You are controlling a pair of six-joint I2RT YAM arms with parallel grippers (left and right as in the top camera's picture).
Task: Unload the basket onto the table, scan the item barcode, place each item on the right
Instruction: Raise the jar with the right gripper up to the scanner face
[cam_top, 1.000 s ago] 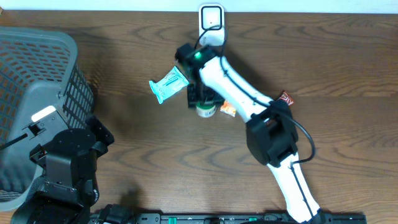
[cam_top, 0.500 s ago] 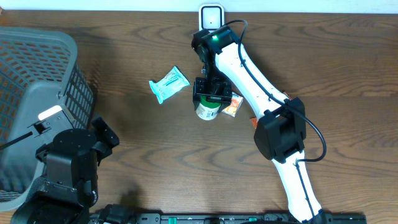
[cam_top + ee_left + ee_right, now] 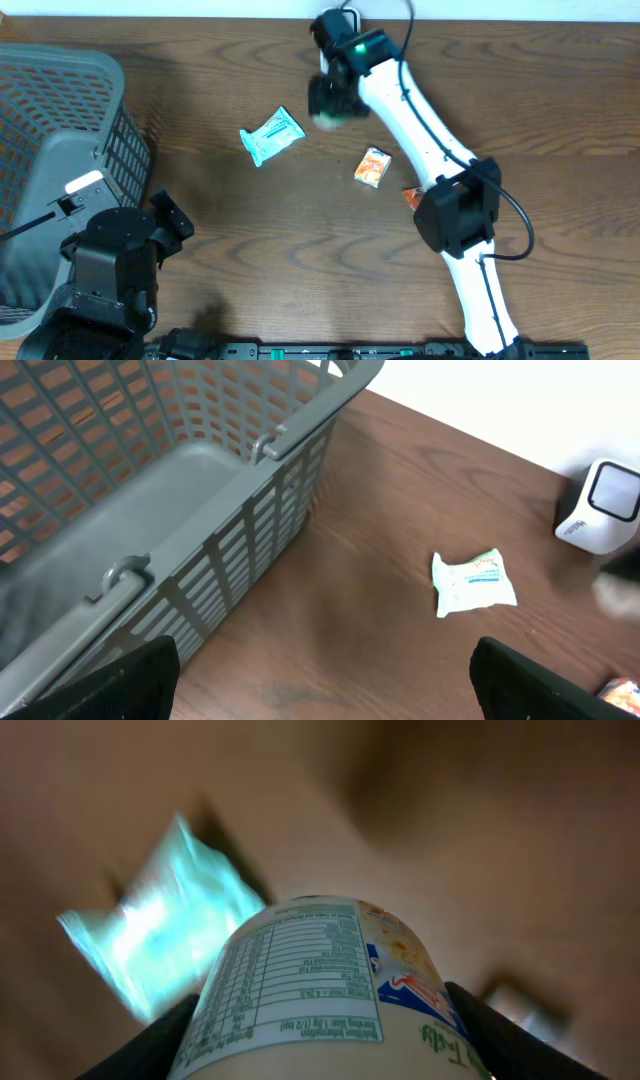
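My right gripper [image 3: 328,100] is shut on a white canister [image 3: 320,990] with a nutrition label, held off the table. Its dark fingers [image 3: 150,1050] press both sides of the canister. In the overhead view the canister [image 3: 326,115] is a blur just below the white scanner [image 3: 340,14] at the table's back edge, which the arm mostly covers. The scanner [image 3: 600,505] also shows at the right of the left wrist view. My left gripper [image 3: 172,222] stands open and empty beside the basket; in the left wrist view its tips [image 3: 320,680] frame bare wood.
A grey mesh basket [image 3: 60,150] fills the left side, with its rim [image 3: 300,430] close to my left gripper. A teal packet [image 3: 271,135] [image 3: 473,582], an orange packet [image 3: 372,167] and a red packet [image 3: 411,197] lie on the wood.
My right arm has lifted the canister off the table near the orange packet and swung it back toward the scanner. The left arm has barely moved.
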